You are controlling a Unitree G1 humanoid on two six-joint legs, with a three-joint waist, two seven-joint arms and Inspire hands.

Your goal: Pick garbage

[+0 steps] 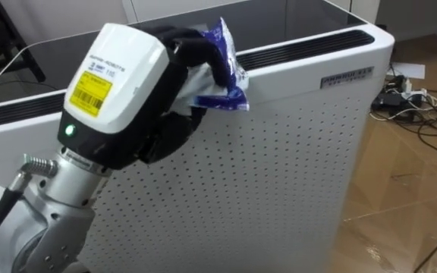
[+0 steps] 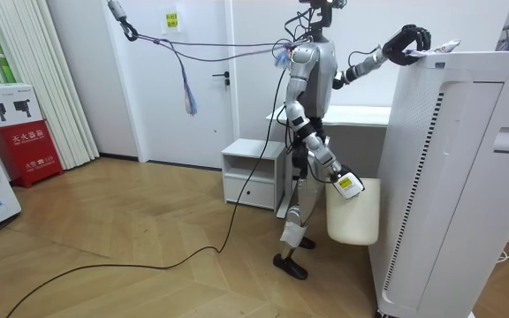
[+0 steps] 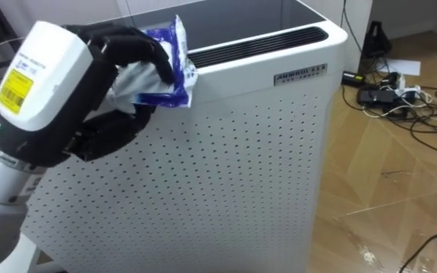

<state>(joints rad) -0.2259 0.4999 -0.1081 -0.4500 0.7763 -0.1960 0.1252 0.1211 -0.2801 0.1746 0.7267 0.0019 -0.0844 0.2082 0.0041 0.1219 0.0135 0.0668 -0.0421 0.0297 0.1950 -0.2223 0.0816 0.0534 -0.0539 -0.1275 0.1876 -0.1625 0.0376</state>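
Left robot hand (image 1: 124, 95) comes in from lower left, fingers curled and gripping a crumpled blue-and-white wrapper (image 1: 224, 74). The wrapper is at the front top edge of a tall white appliance (image 1: 279, 167), just over the long dark vent slot (image 1: 309, 44) that runs along that edge. The wrapper's lower end is level with the edge; cannot tell if it rests on it or is lifted. The appliance's front panel is perforated and its top is dark and glossy.

A tangle of cables (image 1: 419, 102) lies on the wooden floor (image 1: 408, 205) past the appliance's right side.

In the room view the robot stands upright facing the appliance, left arm raised to its top. The right robot hand (image 2: 346, 184) is down by its hip at the rim of a white bin (image 2: 353, 216), which is just beside the appliance's front; its fingers are closed on the rim. A low white cabinet (image 2: 250, 172) is behind the robot, near a door (image 2: 197, 79).
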